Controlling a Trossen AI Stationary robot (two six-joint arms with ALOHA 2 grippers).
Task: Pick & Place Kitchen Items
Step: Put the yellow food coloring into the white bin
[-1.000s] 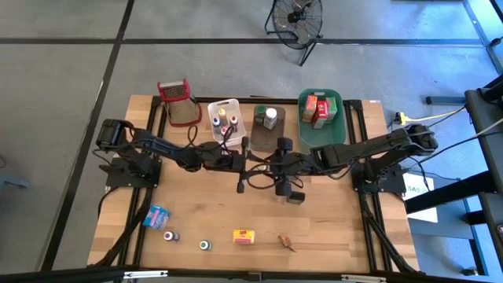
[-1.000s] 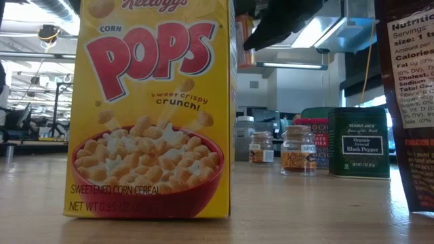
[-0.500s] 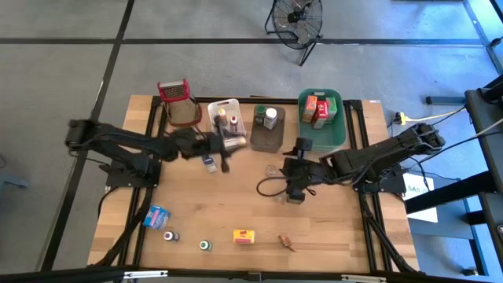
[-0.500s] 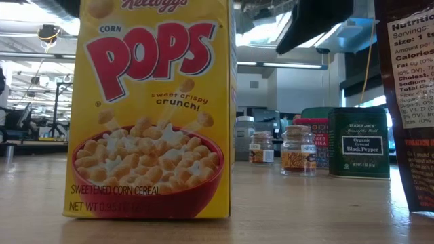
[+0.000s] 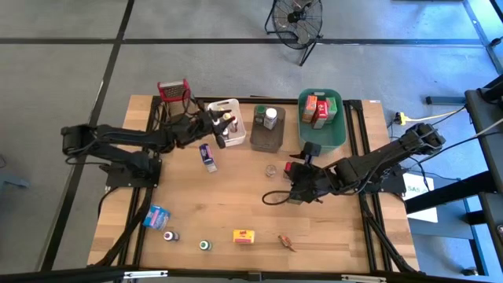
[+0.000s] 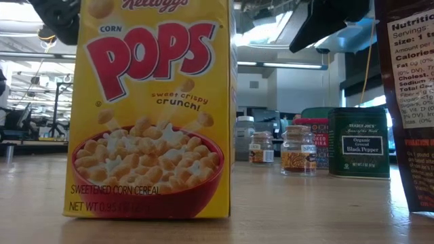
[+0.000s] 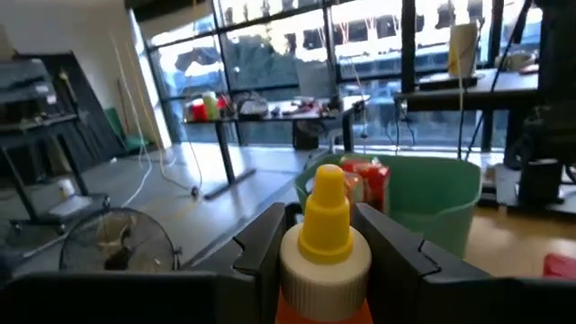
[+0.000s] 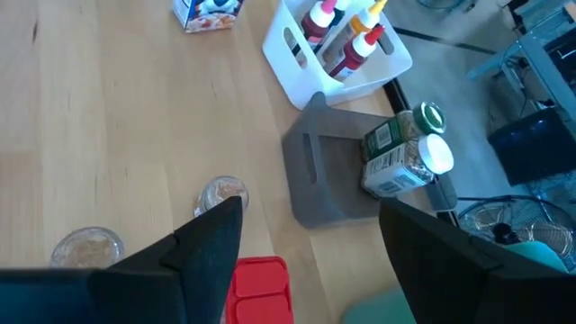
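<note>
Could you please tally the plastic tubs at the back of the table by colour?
White tub: 1
Brown tub: 1
Green tub: 1
Total: 3

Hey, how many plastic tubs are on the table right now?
3, in a row along the table's far edge: the white tub toward the left arm's side, the brown tub in the middle, and the green tub toward the right arm's side. None looks hidden.
</note>
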